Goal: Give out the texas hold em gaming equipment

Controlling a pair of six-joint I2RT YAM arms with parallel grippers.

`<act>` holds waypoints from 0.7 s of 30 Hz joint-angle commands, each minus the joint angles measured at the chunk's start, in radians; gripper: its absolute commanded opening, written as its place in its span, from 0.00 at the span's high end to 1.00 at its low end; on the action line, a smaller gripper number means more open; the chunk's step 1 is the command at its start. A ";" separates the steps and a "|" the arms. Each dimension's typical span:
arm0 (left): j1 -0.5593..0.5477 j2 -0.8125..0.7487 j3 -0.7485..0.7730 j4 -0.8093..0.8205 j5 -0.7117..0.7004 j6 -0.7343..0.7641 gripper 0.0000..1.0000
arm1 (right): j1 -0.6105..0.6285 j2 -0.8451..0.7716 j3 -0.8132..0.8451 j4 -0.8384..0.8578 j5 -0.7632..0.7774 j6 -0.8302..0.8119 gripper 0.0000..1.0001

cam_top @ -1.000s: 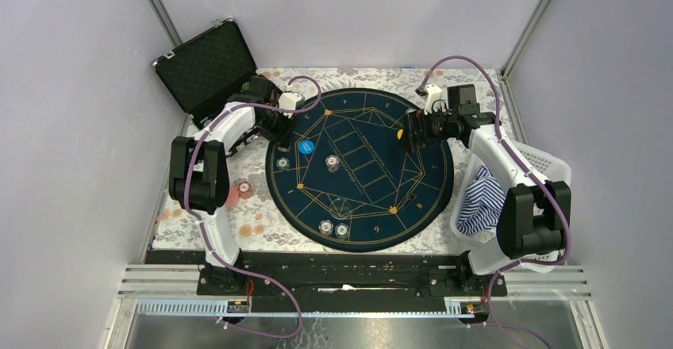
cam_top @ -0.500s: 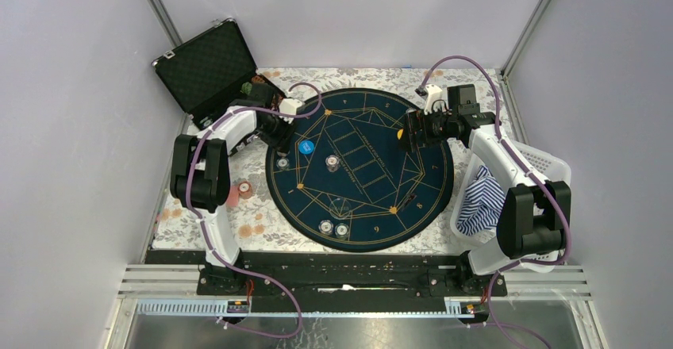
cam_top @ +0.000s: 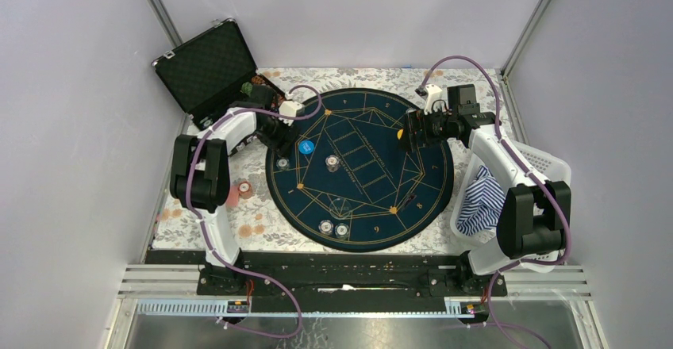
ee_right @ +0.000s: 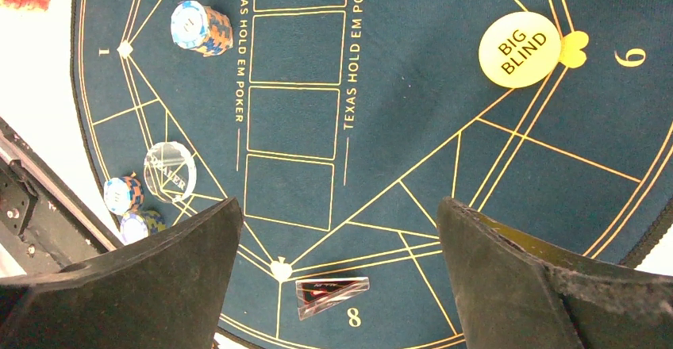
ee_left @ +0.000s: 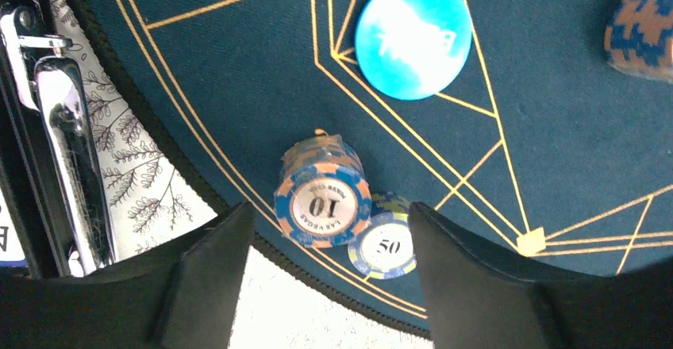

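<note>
An orange-and-blue poker chip stack marked 10 [ee_left: 323, 198] stands on the round dark poker mat [cam_top: 373, 206] at its left edge, a stack of 50 chips [ee_left: 387, 246] touching it. My left gripper [ee_left: 329, 285] hovers open over them, fingers apart from both. A blue button disc [ee_left: 413, 37] lies beyond. My right gripper [ee_right: 337, 285] is open and holds nothing, above the mat's right side [cam_top: 406, 139]. A yellow Big Blind disc [ee_right: 520, 49] lies ahead of it. More chips [cam_top: 332, 162] [cam_top: 333, 228] and a clear dealer button [ee_right: 169, 170] sit on the mat.
An open black case [cam_top: 208, 67] stands at the back left, close to my left arm. Red chips [cam_top: 244, 187] lie on the flowered cloth left of the mat. A white basket [cam_top: 548, 162] with a striped cloth [cam_top: 480, 198] sits at the right. A small clear wedge [ee_right: 332, 293] lies by the mat's number 8.
My left wrist has come down a little. The right arm and the pieces on the mat have not moved.
</note>
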 commanded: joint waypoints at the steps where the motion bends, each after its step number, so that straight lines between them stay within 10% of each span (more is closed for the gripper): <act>1: 0.010 -0.118 0.053 -0.042 0.037 -0.013 0.20 | -0.005 -0.016 0.020 -0.007 -0.014 -0.010 0.00; 4: 0.012 -0.200 0.095 -0.102 0.068 -0.016 0.02 | 0.006 -0.005 0.037 0.000 -0.022 0.006 0.01; 21: 0.221 -0.500 -0.043 -0.067 0.224 -0.311 0.01 | 0.419 0.328 0.406 -0.069 0.202 -0.008 0.00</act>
